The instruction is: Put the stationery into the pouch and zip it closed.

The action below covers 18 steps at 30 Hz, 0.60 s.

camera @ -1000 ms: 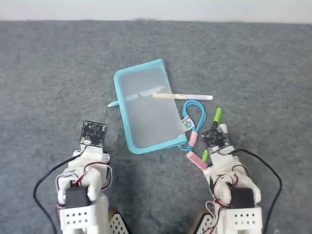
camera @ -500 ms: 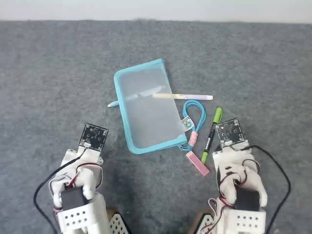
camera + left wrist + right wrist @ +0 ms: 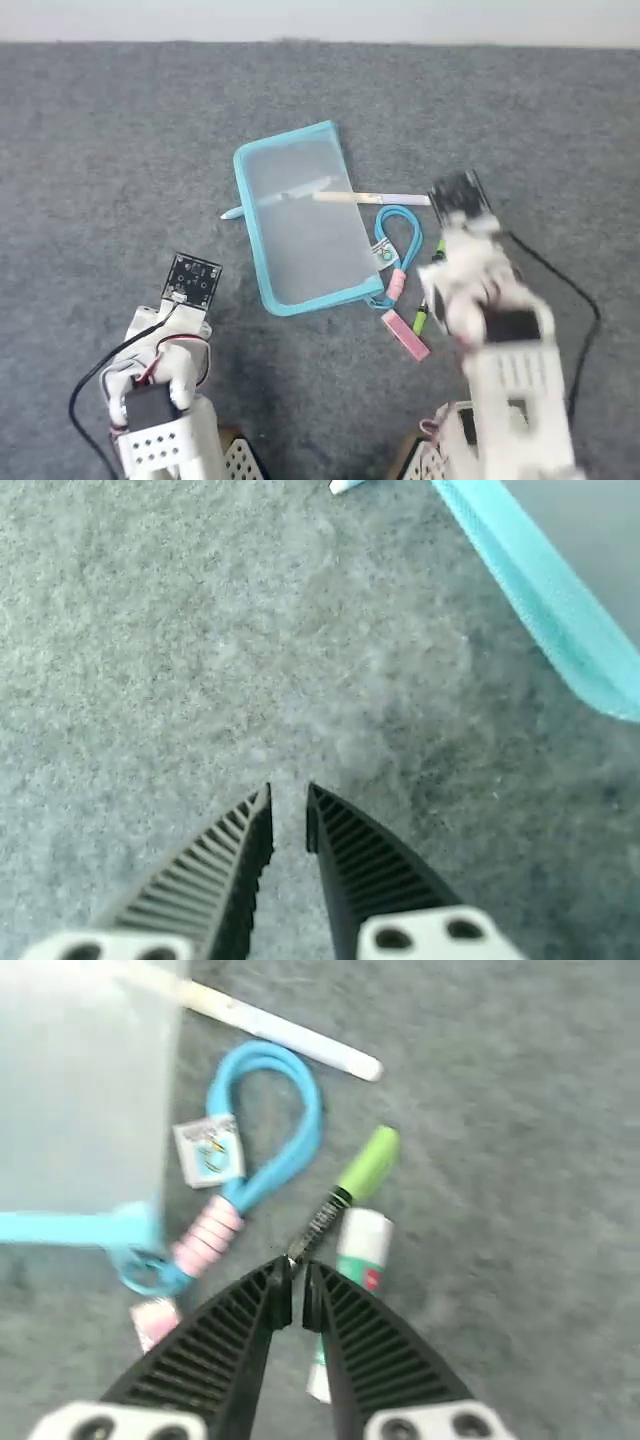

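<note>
Pouch [image 3: 300, 225]: translucent with a turquoise edge, it lies flat in the middle of the grey carpet [image 3: 120, 130]; whether its zip is open I cannot tell.
White pen [image 3: 375, 198]: lies across the pouch's right edge, partly under the pouch's film and partly on the carpet.
Second pen [image 3: 232, 212]: its tip pokes out at the pouch's left edge, and the rest shows dimly through the pouch.
Blue loop [image 3: 398, 232]: just right of the pouch, with pink beads [image 3: 397, 285] at its near end.
Pink eraser [image 3: 405, 335]: on the carpet near the beads, apart from the pouch.
Green marker [image 3: 368, 1163]: right of the loop, with a green cap and black barrel; a white tube [image 3: 360, 1245] lies just beside it.
Right gripper [image 3: 292, 1265]: jaws almost together — only a thin slit — holding nothing. The tips are over the marker's barrel; I cannot tell whether they touch it.
Left gripper [image 3: 289, 790]: jaws nearly closed and empty, over carpet — apart from the pouch's turquoise edge.
</note>
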Available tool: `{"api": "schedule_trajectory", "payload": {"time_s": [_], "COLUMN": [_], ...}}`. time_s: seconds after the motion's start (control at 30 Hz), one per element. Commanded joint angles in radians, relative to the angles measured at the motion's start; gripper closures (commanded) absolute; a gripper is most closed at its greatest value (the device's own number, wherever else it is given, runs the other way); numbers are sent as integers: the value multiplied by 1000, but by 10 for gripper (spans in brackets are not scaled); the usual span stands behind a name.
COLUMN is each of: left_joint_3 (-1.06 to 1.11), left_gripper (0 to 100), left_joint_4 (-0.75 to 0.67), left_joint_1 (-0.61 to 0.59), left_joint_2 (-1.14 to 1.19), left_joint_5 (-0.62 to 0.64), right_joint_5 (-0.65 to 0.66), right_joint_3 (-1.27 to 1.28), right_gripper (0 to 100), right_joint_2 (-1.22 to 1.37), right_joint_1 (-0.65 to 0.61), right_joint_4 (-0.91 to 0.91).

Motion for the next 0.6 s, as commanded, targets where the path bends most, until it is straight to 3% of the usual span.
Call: {"api": "schedule_trajectory", "payload": {"time_s": [0.0,0.17,0.33,0.57], "left_joint_3": [-7,-7,-7,-7], "left_gripper": [946,947,947,947], "left_joint_4": [6,6,6,6], "left_joint_1": [-5,-5,-5,-5], "left_joint_2": [-20,-20,-20,-20], "left_joint_5": [-15,-15,-15,-15], "right_joint_5": [-94,-189,-342,-445], "right_joint_3": [-272,-537,-678,-718], "right_gripper": [894,767,794,796], "right_joint_2": [430,831,1076,1144], "right_joint_1": [-79,-133,-111,-105], "right_joint_4": [-22,-15,-18,-38]}}
